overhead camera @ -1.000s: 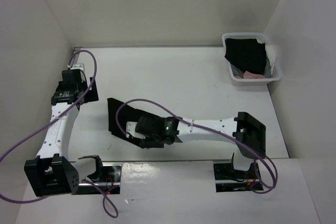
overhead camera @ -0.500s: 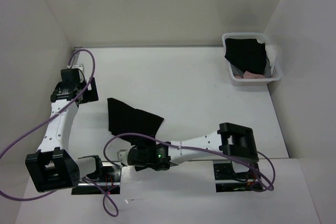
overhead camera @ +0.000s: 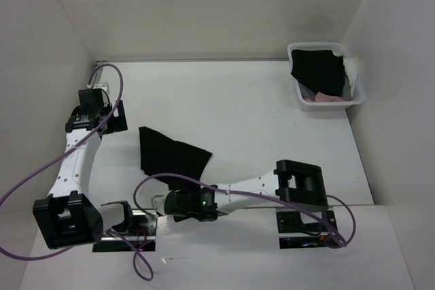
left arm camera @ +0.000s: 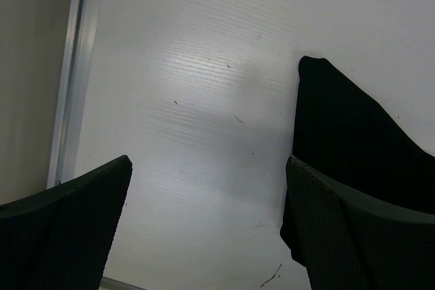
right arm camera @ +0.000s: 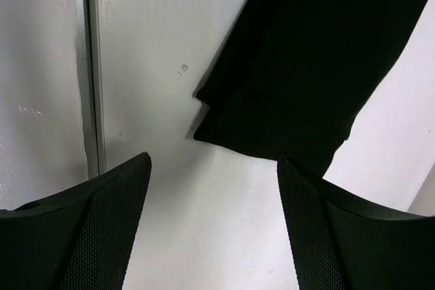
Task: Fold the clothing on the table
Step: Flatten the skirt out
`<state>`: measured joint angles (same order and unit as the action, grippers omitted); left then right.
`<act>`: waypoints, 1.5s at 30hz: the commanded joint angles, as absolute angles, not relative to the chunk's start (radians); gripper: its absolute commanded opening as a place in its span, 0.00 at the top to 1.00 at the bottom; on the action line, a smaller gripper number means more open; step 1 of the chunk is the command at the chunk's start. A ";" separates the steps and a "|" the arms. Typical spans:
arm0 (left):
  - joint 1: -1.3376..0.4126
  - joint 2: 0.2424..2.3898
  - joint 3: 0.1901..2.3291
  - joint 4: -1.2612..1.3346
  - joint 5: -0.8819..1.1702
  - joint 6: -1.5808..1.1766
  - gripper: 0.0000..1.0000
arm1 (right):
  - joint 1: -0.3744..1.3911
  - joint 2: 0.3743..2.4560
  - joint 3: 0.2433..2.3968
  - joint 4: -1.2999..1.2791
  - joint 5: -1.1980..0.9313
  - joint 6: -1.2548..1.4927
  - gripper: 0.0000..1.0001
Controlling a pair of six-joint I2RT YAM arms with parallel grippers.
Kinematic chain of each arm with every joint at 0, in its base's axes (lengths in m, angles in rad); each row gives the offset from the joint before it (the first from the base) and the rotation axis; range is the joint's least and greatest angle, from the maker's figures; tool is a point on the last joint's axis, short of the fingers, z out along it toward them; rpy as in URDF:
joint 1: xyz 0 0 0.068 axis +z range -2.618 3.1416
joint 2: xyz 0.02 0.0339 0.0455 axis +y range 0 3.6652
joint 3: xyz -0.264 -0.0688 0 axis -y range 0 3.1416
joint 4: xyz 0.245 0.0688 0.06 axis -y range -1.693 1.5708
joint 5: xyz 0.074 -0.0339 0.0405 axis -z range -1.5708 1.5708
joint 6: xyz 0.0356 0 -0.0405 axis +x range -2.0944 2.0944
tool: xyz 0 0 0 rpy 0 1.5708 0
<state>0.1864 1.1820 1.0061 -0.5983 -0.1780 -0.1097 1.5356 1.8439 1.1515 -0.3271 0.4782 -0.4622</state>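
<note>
Starting left, at the left fingers (left arm camera: 68, 229): spread wide, gripping nothing, hovering over bare tabletop (left arm camera: 197, 100). Just beside the right-hand finger, a pointed corner of the clothing (left arm camera: 346, 134), outside the gap rather than in it. Beyond the left-hand finger, the metal rail (left arm camera: 71, 66).

Between the two sets of fingers, seen from above: the black clothing lying flat on the tabletop, seemingly one layer over another at the near hem. Looks thin, limp and light. Likely to sag and drape on lifting one edge, and to slide readily over the smooth white surface. Nothing fragile about it. Best taken with a pinch at a corner or along a free edge, low against the tabletop, catching every layer at once to keep the layers from peeling apart.

At the right fingers (right arm camera: 88, 229): parted too, nothing between them. Ahead of the tips, near but not touching, the garment's stepped near corner. Beside the left-hand finger, a different rail. Probably the handiest hold: that corner, after a short advance.

Well off to the right of both, a white basket (overhead camera: 323, 108) of other cloth, no part of this job.
</note>
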 commanded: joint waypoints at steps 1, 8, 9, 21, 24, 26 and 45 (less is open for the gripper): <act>0.192 1.163 1.039 -0.591 -0.166 -0.114 0.00 | 1.537 1.861 1.144 -0.261 0.460 -0.446 0.21; 0.192 1.163 1.039 -0.591 -0.166 -0.114 0.00 | 1.537 1.882 1.135 -0.241 0.460 -0.446 0.42; 0.192 1.163 1.039 -0.591 -0.166 -0.114 0.00 | 1.537 1.893 1.135 -0.241 0.460 -0.446 0.45; 0.192 1.154 1.039 -0.591 -0.166 -0.114 0.00 | 1.537 1.922 1.135 -0.212 0.518 -0.465 1.00; 0.192 1.144 1.039 -0.581 -0.166 -0.114 0.00 | 1.537 1.904 1.146 -0.212 0.541 -0.465 1.00; 0.192 1.144 1.029 -0.581 -0.166 -0.114 0.00 | 1.510 1.861 1.172 -0.225 0.551 -0.465 1.00; 0.192 1.126 1.029 -0.572 -0.138 -0.104 0.00 | 1.365 1.690 1.239 -0.360 0.410 -0.410 0.19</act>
<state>0.1864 1.1473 1.0061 -0.5980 -0.1577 -0.1081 1.3449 1.6848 1.2537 -0.3412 0.4351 -0.4278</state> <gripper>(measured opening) 1.001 0.781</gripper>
